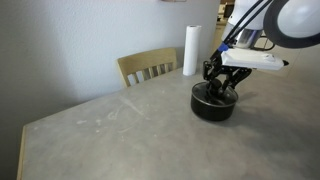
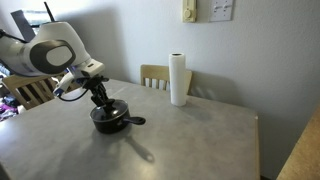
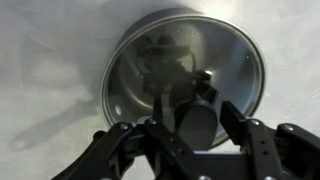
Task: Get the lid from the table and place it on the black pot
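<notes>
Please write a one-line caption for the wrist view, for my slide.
Open gripper straddles the glass lid's black knob, above the grey table.

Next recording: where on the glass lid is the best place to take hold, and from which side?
Grip the black centre knob of the lid, coming from straight above. The lid lies flat over the black pot with the knob standing up, narrow enough for the end effector to straddle; the glass dome is wide and smooth.
</notes>
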